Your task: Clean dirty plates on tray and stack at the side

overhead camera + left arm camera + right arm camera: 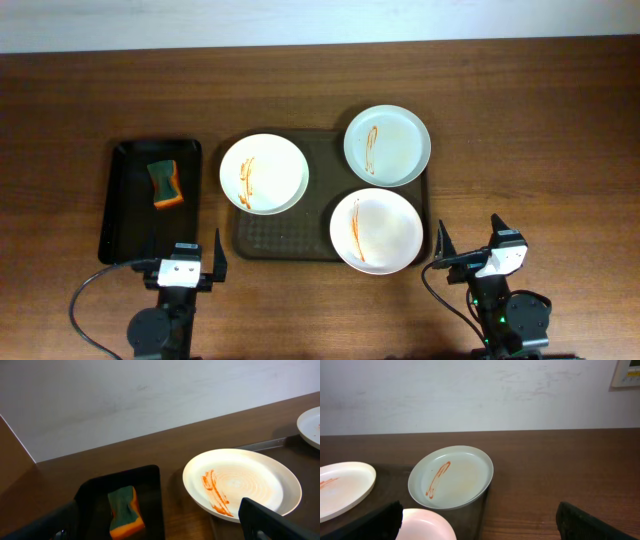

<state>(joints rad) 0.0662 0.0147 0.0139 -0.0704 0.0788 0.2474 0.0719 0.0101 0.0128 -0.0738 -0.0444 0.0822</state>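
Jaws on both sides gape empty; three sauce-streaked round plates [264, 173] [376, 230] [387, 146] sit on a dark brown textured tray [285, 235].

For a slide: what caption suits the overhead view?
Three streaked plates on the tray, sponge in a black tray beside it, left gripper and right gripper open.

Warm brown with darker wood lines across the tabletop [500, 100]. Dark brown on the tray [290, 235], dotted all over with tiny bumps. White on the left white plate [264, 173] and the front white plate [377, 230]. Soft green on the pale green plate [387, 146]. Thin orange-red streaks on all 3. Shiny black on the small tray [125, 210]. Green on top and orange below on the sponge [165, 184]. Off-white on the wall [470, 390].
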